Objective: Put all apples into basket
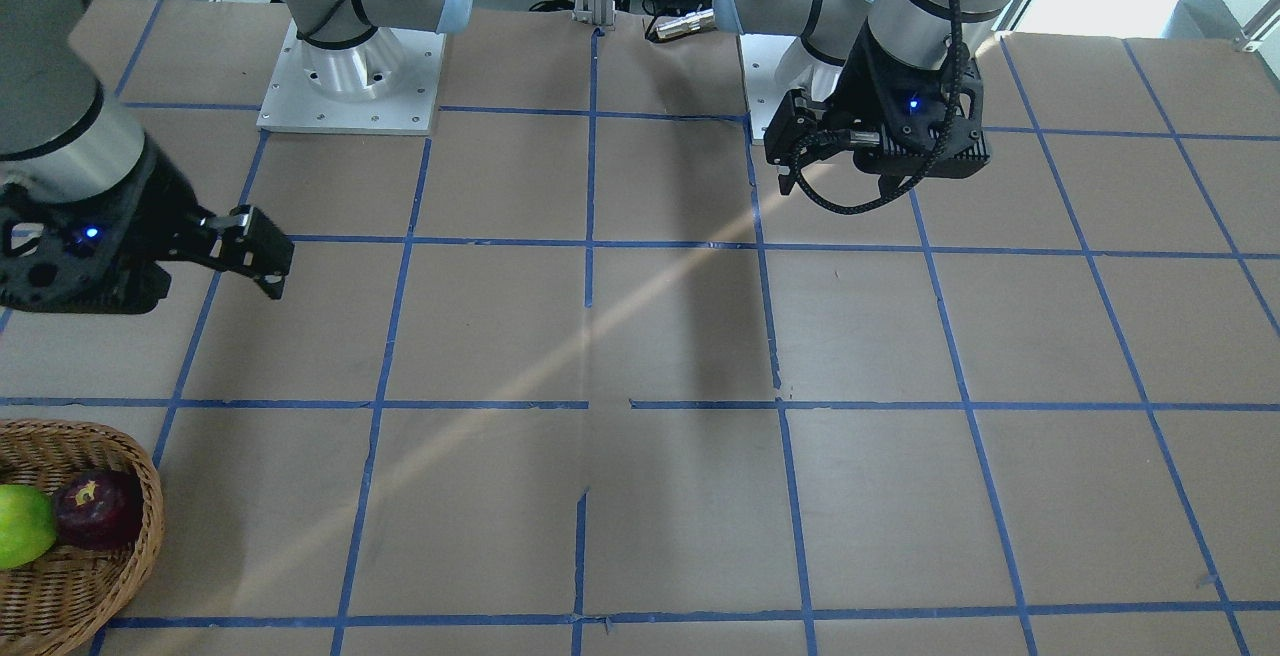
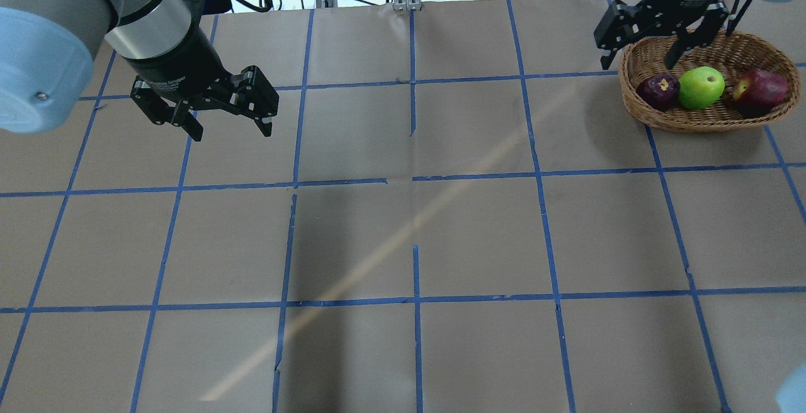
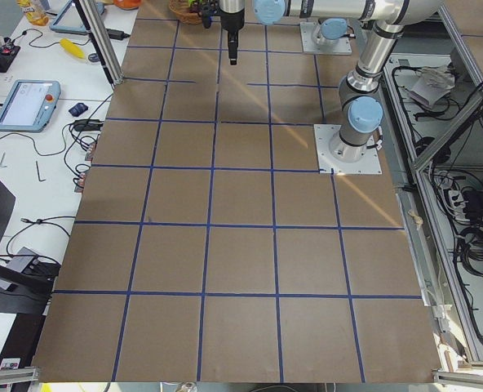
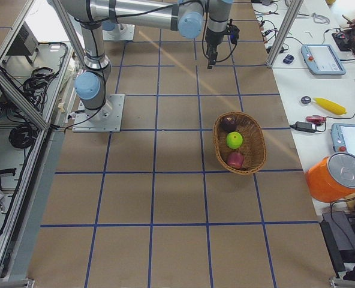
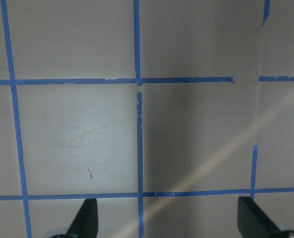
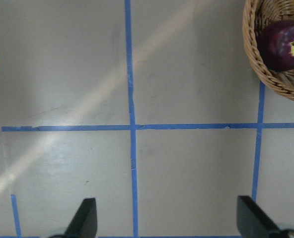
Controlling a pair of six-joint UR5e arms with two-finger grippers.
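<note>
**All three apples in the basket, both grippers empty**

From where I stand, the basket [image 2: 700,124] sits on the robot's right, out at the far side of the table [image 2: 478,230] from its bases. All three apples lie inside it in a row. The maroon apple [image 2: 658,90] is at the end nearest the middle of the table, with its yellowish stem spot turned up. The green apple [image 2: 701,87] lies in the middle, close against the maroon one. The red apple [image 2: 765,90] is at the outer end, with a small gap between it and the green.

The right gripper [image 2: 636,64] hangs in the air beside the basket, on the side toward the robot and the table's middle, clear of the wicker. Its fingers [image 6: 86,218] are spread wide with nothing between them. Its wrist camera looks down mostly on bare brown paper and blue tape lines [image 6: 131,126], with the basket rim and the maroon apple in the top corner.

The left gripper [image 2: 232,131] is well apart from all this, hovering over the table on the robot's left. Its fingers [image 5: 87,219] are wide apart too and hold nothing, and below them I see only paper and tape.
</note>
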